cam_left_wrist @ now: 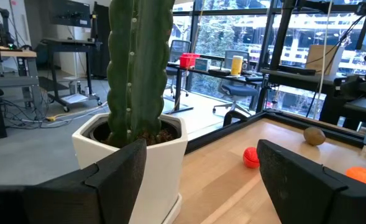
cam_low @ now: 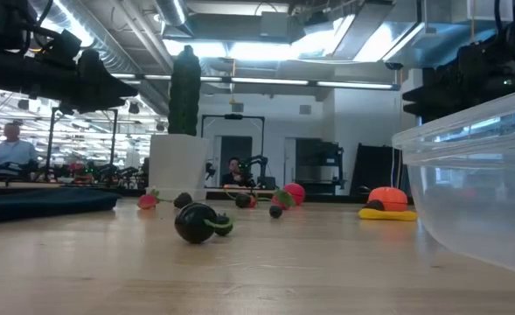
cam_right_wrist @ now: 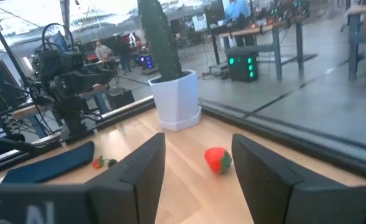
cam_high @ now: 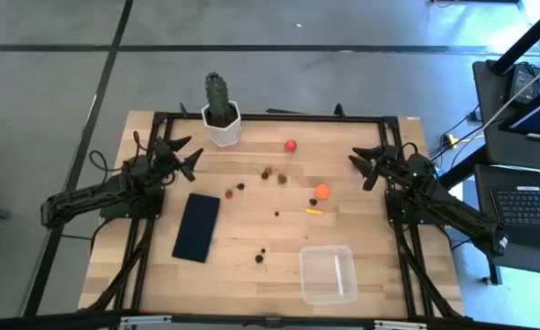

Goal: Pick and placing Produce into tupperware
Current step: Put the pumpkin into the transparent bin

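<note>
A: Produce status: none is held. The right gripper [cam_high: 359, 168] has its fingers [cam_right_wrist: 139, 171] apart with nothing between them. The left gripper [cam_high: 189, 158] has its fingers [cam_left_wrist: 117, 177] spread wider, also on nothing.

B: Which piece lies closest to the right fingers?

A: The orange ball [cam_high: 322, 192], near them and toward the middle of the counter [cam_high: 251, 275]. The thin yellow piece [cam_high: 314, 211] lies just beside that ball on the side toward the tupperware [cam_high: 327, 273]; its long axis runs across the counter, left to right in the high view. The red piece [cam_high: 291, 145] sits near the far rail, and the right wrist view shows it directly ahead of the gap between the fingers.

B: And the left arm?

A: Its fingers point at the cactus pot [cam_high: 222, 128], which is not produce. The nearest pieces to it are the small red berry [cam_high: 229, 193] and the dark bits beyond it, with the navy mat [cam_high: 197, 226] close by.

B: Where is the container?

A: At the near right corner, empty, on the right arm's side.

B: Recommendation?

A: The right arm is judged the better choice: the orange ball is nearest to it, and the container lies on its own side.
</note>
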You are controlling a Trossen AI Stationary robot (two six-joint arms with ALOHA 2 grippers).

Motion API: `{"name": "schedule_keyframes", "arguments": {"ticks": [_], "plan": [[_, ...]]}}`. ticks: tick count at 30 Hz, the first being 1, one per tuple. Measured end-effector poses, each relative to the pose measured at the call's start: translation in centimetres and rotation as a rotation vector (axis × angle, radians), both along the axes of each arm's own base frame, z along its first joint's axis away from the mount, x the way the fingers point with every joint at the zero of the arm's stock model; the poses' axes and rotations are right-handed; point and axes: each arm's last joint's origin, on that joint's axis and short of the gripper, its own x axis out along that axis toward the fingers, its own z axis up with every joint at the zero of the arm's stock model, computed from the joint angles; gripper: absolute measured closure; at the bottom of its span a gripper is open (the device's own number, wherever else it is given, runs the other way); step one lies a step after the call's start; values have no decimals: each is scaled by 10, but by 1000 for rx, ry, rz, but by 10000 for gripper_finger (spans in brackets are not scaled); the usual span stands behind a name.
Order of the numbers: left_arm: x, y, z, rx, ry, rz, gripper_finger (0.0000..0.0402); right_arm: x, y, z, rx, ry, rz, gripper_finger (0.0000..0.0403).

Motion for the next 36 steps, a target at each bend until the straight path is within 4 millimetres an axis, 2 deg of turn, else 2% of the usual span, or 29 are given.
{"name": "schedule_keyframes", "arguments": {"ticks": [7, 15, 18, 22, 27, 30, 36], "plan": [[0, 0, 0, 0, 0, 0, 104, 1, 2, 12, 134, -54, 45, 215], [0, 0, 0, 0, 0, 0, 104, 1, 3, 14, 77, -42, 65, 206], [0, 0, 0, 0, 0, 0, 104, 0, 3, 18, 43, -75, 64, 175], [0, 0, 0, 0, 0, 0, 104, 0, 3, 21, -36, -65, 60, 108], [0, 0, 0, 0, 0, 0, 104, 0, 3, 21, -26, -70, 60, 42], [0, 0, 0, -1, 0, 0, 104, 0, 3, 21, -5, -81, 62, 29], [0, 0, 0, -4, -4, 0, 104, 1, 2, 20, 49, -90, 63, 29]]}}
